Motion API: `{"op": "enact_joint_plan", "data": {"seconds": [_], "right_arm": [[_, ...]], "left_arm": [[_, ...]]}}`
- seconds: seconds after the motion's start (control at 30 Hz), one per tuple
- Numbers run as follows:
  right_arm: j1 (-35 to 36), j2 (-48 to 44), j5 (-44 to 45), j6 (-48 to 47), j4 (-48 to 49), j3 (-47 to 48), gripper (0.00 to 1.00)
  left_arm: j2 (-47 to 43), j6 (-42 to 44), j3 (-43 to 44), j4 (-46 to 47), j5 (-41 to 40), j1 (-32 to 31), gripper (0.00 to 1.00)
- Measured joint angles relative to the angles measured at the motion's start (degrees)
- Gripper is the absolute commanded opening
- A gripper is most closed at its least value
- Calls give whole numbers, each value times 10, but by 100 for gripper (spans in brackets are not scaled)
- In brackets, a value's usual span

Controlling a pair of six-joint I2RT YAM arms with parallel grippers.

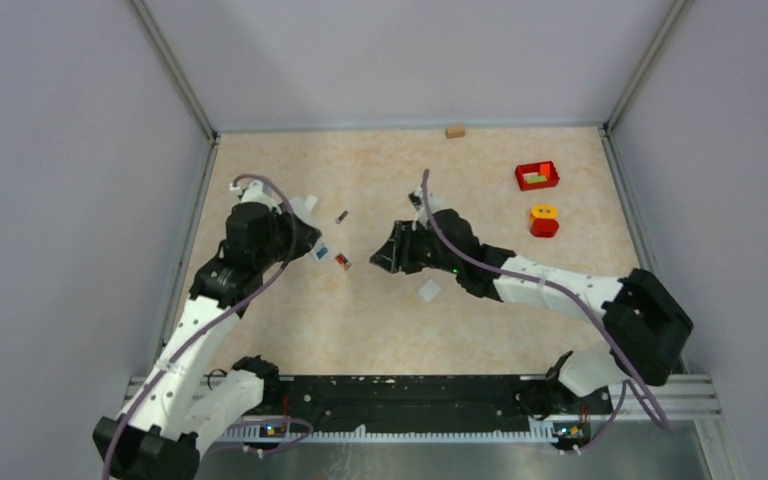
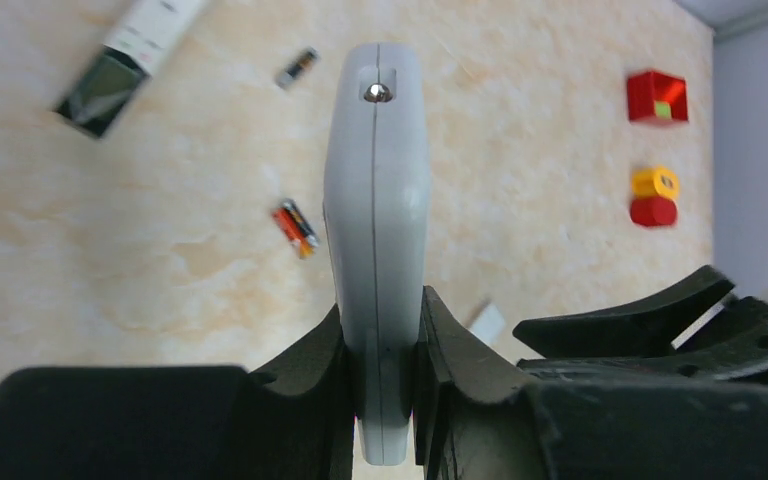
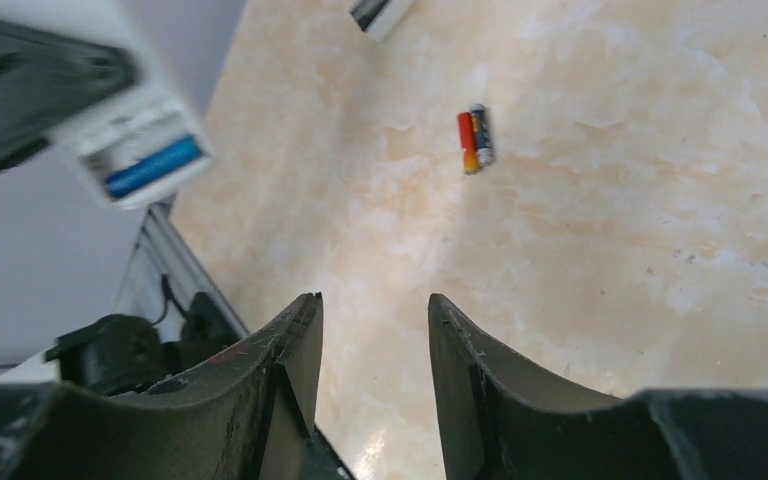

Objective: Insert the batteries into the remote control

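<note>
Robot arms: two. Left arm (image 1: 185,345), right arm (image 1: 550,290).
Batteries (image 2: 296,228): four seen. Two lie side by side, plus lone battery (image 2: 297,68), plus blue battery (image 3: 152,167) inside remote control (image 2: 377,200).
Remote control: one.
White handset with dark screen (image 2: 110,80): one.
Small flat white piece (image 1: 428,290): one.
Red box (image 1: 521,180): one. Bits inside too small to count.
Yellow block (image 1: 543,211): one.
Red block (image 1: 544,228): one.
Small tan block (image 1: 454,131): one.
</note>
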Motion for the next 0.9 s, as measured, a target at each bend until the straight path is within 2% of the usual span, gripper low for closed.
{"op": "enact_joint_plan", "data": {"seconds": [0.13, 0.27, 0.5, 0.9], "right_arm": [[21, 104, 35, -31, -52, 81, 42], [34, 202, 47, -72, -66, 158, 41], [57, 320, 43, -130, -72, 260, 36], [61, 409, 90, -169, -108, 355, 35]], "left_arm": [[-75, 5, 0, -37, -111, 2, 0], [-143, 11, 0, -43, -166, 2, 0], [-202, 30, -3, -41, -180, 2, 0], [-185, 43, -3, -49, -173, 2, 0]]}}
